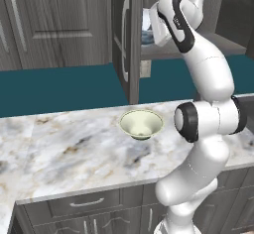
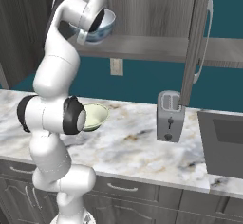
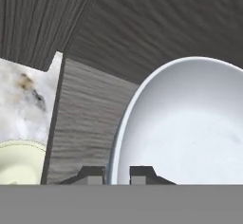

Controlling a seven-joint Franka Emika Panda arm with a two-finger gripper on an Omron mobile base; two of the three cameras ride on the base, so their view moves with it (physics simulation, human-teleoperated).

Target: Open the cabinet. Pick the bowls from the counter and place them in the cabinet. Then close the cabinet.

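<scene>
The blue-patterned bowl [image 2: 106, 26], white inside [image 3: 190, 123], is up inside the open cabinet, over its shelf [image 2: 142, 47]. My gripper [image 3: 117, 174] is shut on the bowl's rim, one fingertip inside and one outside. Whether the bowl rests on the shelf I cannot tell. A sliver of this bowl [image 1: 147, 36] shows between the open left door [image 1: 126, 39] and my hand. The cream-green bowl [image 1: 141, 123] sits upright on the marble counter [image 1: 64, 153], below the cabinet and beside my arm; it is also visible as bowl [image 2: 96, 116] and bowl [image 3: 16, 163].
The right cabinet door [image 2: 195, 42] stands open, edge-on, above a silver toaster [image 2: 170, 116] on the counter. A dark sink [image 2: 223, 142] is set in the counter at the far right. Closed cabinet doors [image 1: 54, 20] lie to the left, drawers [image 1: 87, 204] below the counter.
</scene>
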